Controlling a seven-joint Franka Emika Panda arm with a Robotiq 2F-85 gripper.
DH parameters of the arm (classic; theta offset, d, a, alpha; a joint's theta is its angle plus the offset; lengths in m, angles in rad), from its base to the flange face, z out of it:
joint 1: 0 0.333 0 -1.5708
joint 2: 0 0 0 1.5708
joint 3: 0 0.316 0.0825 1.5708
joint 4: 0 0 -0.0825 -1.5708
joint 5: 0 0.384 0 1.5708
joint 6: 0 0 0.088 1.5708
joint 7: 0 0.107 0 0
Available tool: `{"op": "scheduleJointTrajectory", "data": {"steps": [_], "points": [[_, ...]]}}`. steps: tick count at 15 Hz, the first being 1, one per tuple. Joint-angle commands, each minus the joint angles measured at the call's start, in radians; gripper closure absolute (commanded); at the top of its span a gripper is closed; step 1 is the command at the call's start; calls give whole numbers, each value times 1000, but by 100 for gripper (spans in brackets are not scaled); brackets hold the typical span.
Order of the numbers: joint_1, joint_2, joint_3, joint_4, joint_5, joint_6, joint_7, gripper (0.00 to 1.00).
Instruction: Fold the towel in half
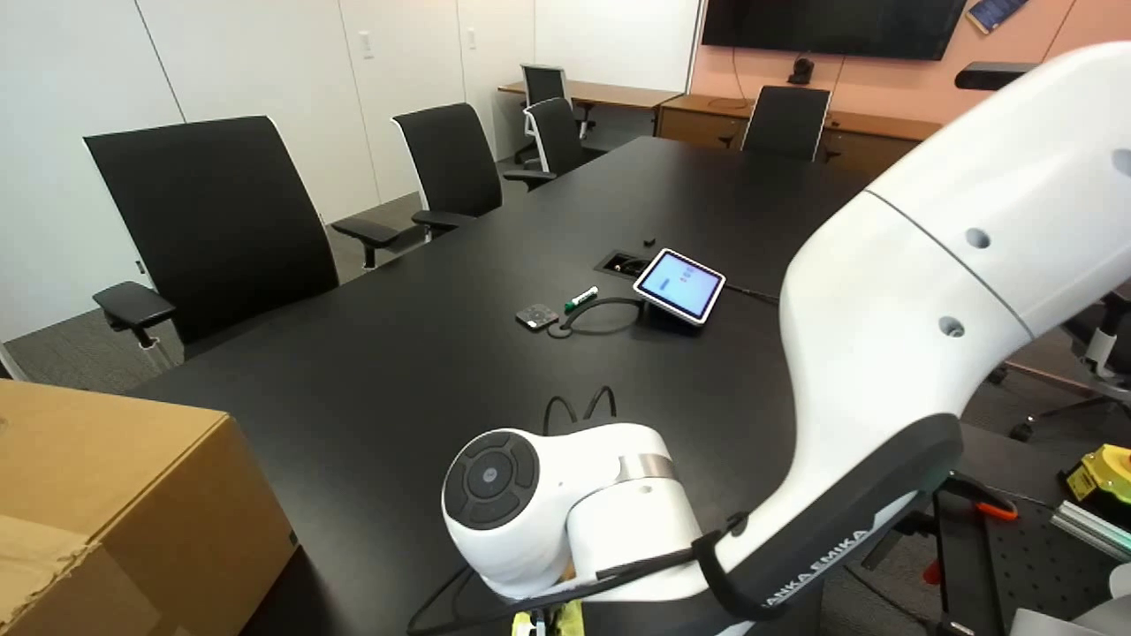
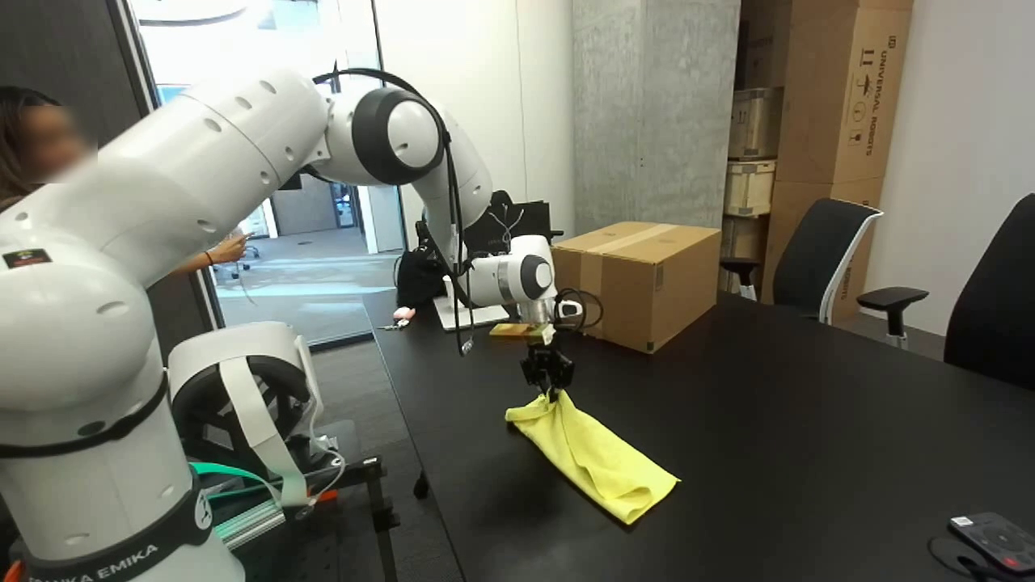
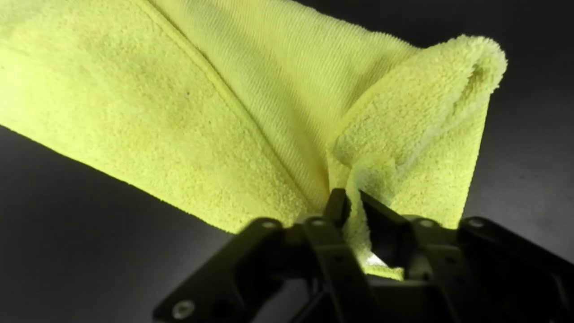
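The yellow towel (image 2: 594,465) lies rumpled and partly folded over on the dark table, with one part pulled up to my gripper (image 2: 552,394). In the wrist view the towel (image 3: 170,116) shows a smooth ribbed face between fuzzy folded parts. My gripper (image 3: 353,202) is shut on a pinched ridge of the cloth, with a fingertip on each side of it. A corner flap hangs to the right of the fingers. In an exterior view only a scrap of towel (image 1: 571,618) shows at the bottom edge, and the fingers are mostly hidden there.
A large cardboard box (image 2: 687,283) stands on the table (image 2: 776,436) behind the gripper. It also shows in an exterior view (image 1: 203,521). A tablet (image 1: 680,284), a marker (image 1: 580,299) and a small black device (image 1: 536,317) lie farther along. A person (image 2: 36,145) is at the side.
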Motion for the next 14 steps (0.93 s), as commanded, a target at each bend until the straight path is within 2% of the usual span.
{"op": "scheduleJointTrajectory", "data": {"steps": [1, 5, 8, 9, 11, 14], "points": [[13, 54, -4, 148, 6, -53, 6, 57], [-7, -7, 12, 170, 34, -136, -11, 26], [-43, -124, -7, 56, 41, -253, 11, 4], [-62, -169, -11, 11, 42, -295, 14, 1], [-89, -243, -28, -74, 36, -379, 55, 0], [-163, -365, -15, -201, 75, -503, 67, 0]]}}
